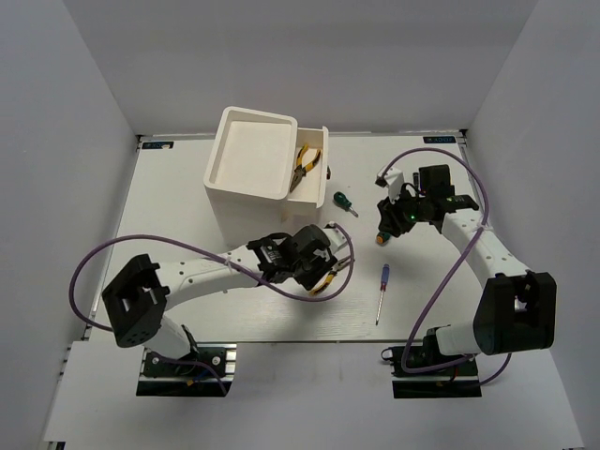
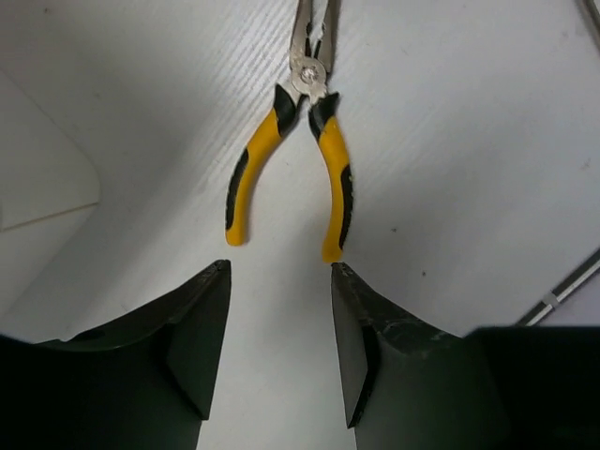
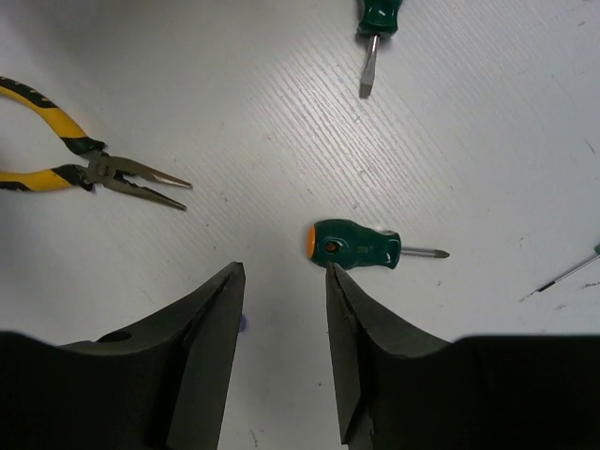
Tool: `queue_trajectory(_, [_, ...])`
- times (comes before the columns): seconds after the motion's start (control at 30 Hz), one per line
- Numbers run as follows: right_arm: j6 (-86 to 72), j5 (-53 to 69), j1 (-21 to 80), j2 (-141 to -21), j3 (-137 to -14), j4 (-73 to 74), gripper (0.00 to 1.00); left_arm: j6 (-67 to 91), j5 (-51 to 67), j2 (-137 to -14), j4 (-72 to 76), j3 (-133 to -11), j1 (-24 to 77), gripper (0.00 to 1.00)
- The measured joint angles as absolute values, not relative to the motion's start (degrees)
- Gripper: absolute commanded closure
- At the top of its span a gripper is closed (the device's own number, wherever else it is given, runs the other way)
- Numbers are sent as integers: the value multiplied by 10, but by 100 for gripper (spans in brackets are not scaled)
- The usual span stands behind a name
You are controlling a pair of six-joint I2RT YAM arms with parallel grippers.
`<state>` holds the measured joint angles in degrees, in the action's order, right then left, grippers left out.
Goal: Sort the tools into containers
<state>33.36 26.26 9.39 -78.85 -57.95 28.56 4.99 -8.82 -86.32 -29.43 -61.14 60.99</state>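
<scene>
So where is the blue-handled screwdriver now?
In the top view, the blue-handled screwdriver lies on the table, just right of the loose pliers and closer to the near edge than the orange-green screwdriver.

Bright, even overhead light, soft faint shadows, all views sharp.

White table (image 1: 169, 216) — big bin (image 1: 248, 192), narrow bin (image 1: 311, 198), pliers (image 2: 333, 169), green scrdrv (image 1: 344, 202), orange-green scrdrv (image 3: 354, 246), blue scrdrv (image 1: 382, 281).

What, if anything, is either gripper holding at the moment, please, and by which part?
Nothing is held. The left gripper is open before the yellow-and-black-handled pliers; the right gripper is open near the stubby green screwdriver with an orange end.
</scene>
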Motion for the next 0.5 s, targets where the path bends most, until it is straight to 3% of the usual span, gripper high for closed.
queue_trajectory(0.5, [331,263,93,-788,-578,286,53,32,-123,-971,-174,-576,598,43])
